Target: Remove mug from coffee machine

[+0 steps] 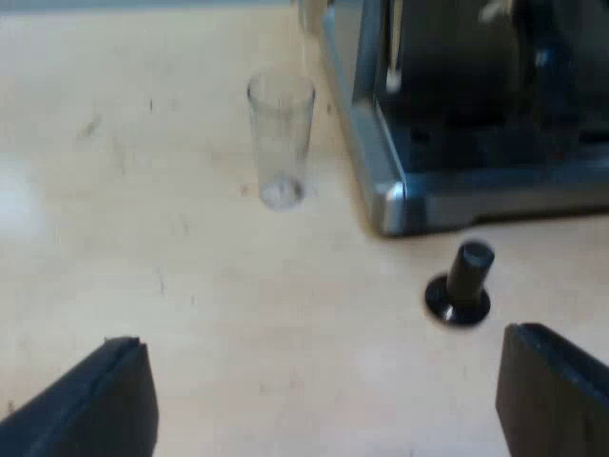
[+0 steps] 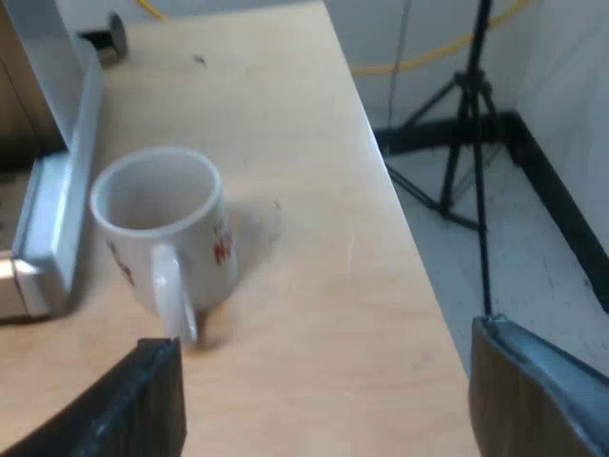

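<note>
The mug (image 2: 166,238) is seen upright on the table (image 2: 314,171), just beside the espresso machine (image 2: 57,181), handle turned toward the right gripper (image 2: 324,343), which is spread wide, empty, near it.

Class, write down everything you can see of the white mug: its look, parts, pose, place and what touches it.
The white ceramic-looking mug stands upright on the pale wooden table, close beside the espresso machine's silver metal base; whether they touch I cannot tell. Its round mouth faces up and it looks empty inside. Red print marks its side. Its curved handle points towards my open right gripper, which holds nothing.
</note>
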